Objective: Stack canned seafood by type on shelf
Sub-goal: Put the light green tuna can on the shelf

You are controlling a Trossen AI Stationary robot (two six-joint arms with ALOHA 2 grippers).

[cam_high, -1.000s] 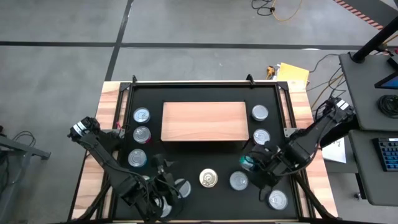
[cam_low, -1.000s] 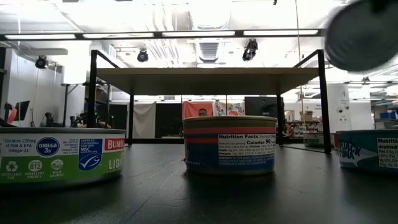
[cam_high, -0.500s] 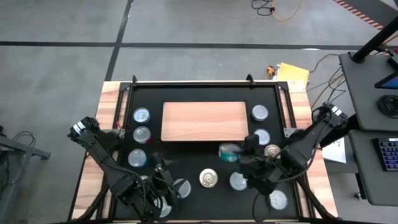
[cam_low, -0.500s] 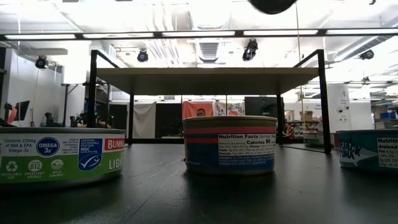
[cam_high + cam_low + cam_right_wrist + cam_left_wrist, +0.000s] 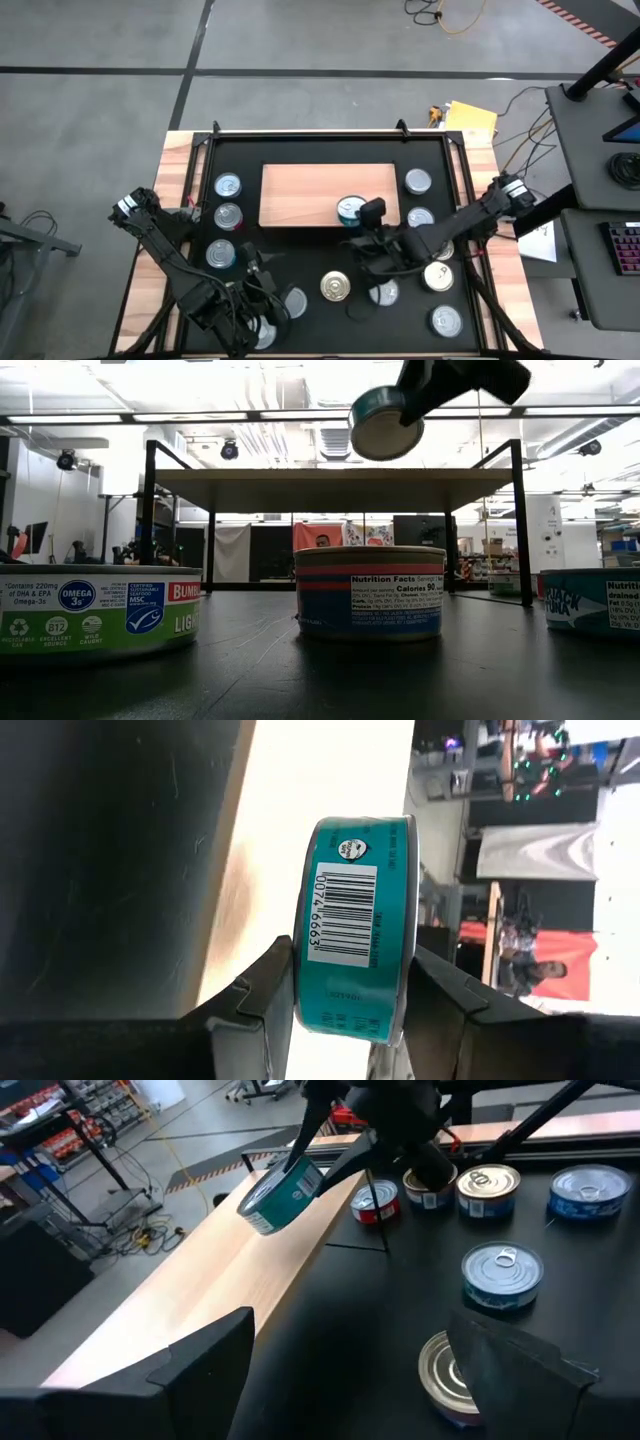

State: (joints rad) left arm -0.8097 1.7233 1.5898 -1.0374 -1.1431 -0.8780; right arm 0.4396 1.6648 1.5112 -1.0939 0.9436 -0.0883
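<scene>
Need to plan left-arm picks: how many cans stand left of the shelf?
3, in a column on the black mat beside the shelf's left edge: far can, middle can, near can. Others may hide beneath the left arm.

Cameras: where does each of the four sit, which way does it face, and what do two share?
High: overhead, straight down; both arms, shelf.
Low: at mat height, level across; the right end effector overhead.
Left wrist: past its own open end effector, along the shelf.
Right wrist: its fingers clamp the teal can.
Shared: all four show that can, above the shelf.
</scene>
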